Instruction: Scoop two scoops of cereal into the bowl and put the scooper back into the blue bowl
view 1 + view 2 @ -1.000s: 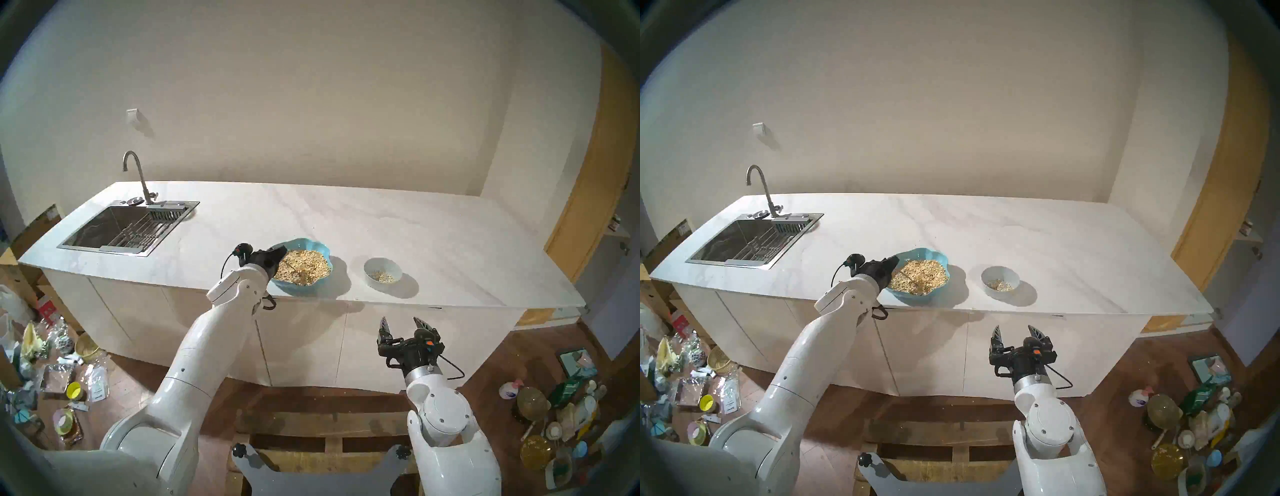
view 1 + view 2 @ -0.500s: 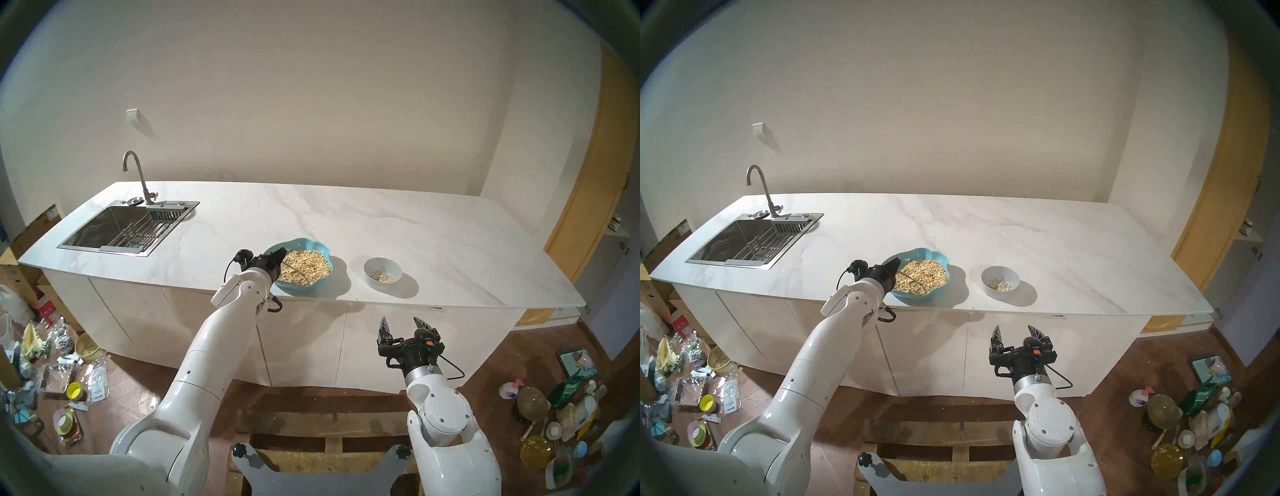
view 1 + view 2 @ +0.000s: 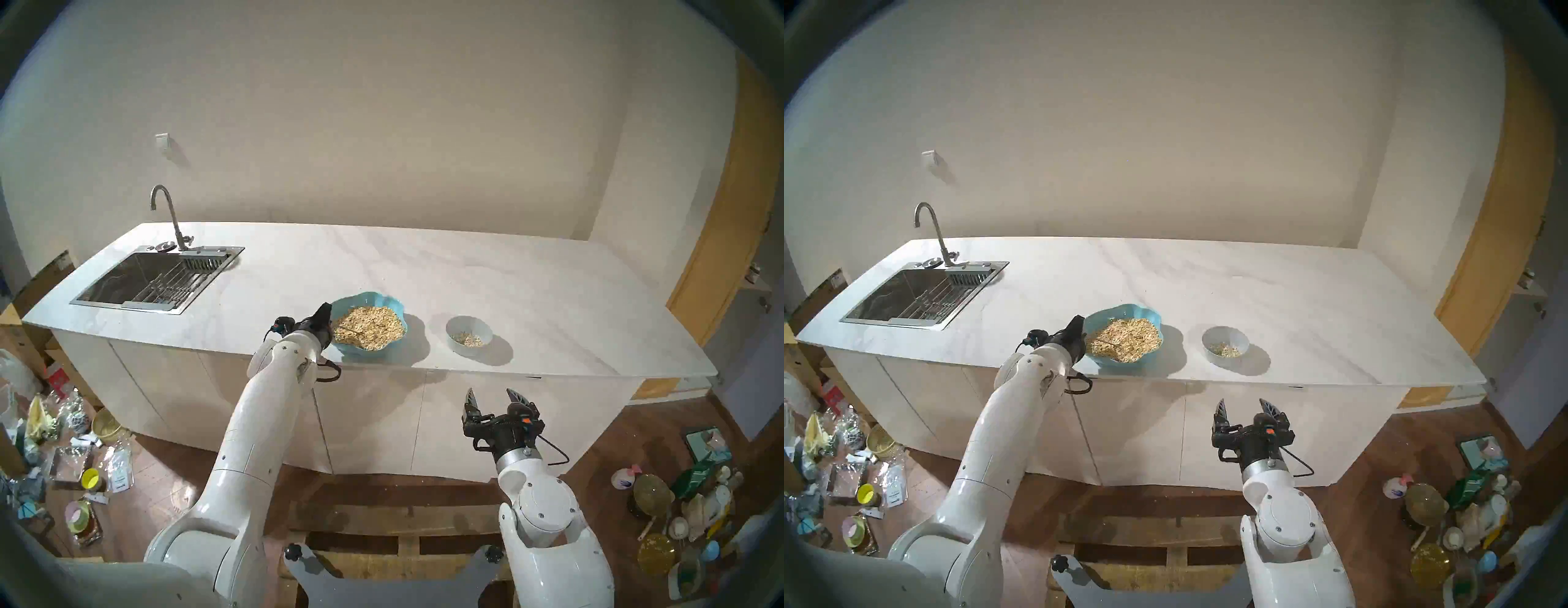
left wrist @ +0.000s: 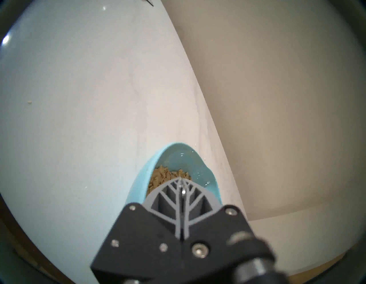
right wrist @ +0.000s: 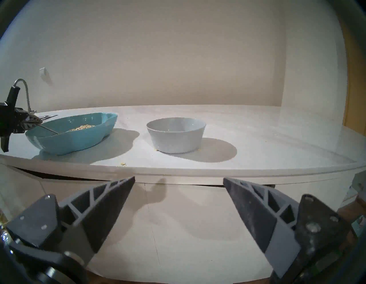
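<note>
The blue bowl [image 3: 396, 303] with its wavy rim sits near the counter's front edge and holds a heap of cereal [image 3: 373, 325]. My left gripper [image 3: 330, 325] is at the bowl's left rim, shut on the handle of the scooper [image 3: 350, 331]. The scooper's far end lies in the flakes. In the left wrist view the thin metal handle [image 4: 183, 192] shows between the closed fingers, over the cereal [image 4: 168, 176]. To the right stands the small grey-white bowl [image 3: 469, 325] with a few flakes [image 3: 466, 339] in it. My right gripper [image 3: 491, 395] hangs open and empty below the counter front.
A steel sink [image 3: 157, 276] with a tap [image 3: 167, 212] fills the counter's left end. A few loose flakes [image 5: 123, 164] lie by the counter's front edge. Clutter covers the floor on both sides [image 3: 76, 467] [image 3: 687, 509].
My left gripper has drawn back left to the blue bowl's rim and rolled at the wrist. The scooper's handle now lies flatter over the cereal. The right arm has not moved.
</note>
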Robot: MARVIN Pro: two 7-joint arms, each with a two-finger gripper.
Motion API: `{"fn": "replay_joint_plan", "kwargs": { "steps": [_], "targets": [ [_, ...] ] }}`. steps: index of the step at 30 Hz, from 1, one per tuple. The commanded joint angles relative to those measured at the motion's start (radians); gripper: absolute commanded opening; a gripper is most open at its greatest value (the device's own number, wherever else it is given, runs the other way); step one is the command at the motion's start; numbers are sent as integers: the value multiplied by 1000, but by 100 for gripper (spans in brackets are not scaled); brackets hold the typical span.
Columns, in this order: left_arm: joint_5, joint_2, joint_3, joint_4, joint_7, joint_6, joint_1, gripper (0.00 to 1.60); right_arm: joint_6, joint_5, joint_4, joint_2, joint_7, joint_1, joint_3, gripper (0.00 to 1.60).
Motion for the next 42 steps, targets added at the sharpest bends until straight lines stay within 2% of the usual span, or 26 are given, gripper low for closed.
{"fn": "replay_joint_plan", "kwargs": {
  "steps": [1,10,24,42],
  "targets": [
    [-35,-22,-15,-27,-2,10,-27,0,-3,0,-25,-1,-1,5,0,160],
    [-38,-18,-6,-39,9,18,-37,0,-3,0,-25,-1,0,5,0,160],
    [-4,41,41,-68,25,58,-76,0,-4,0,-24,-1,0,6,0,160],
    [-1,44,79,-65,30,76,-129,0,-4,0,-24,-1,0,6,0,160]
  ]
}}
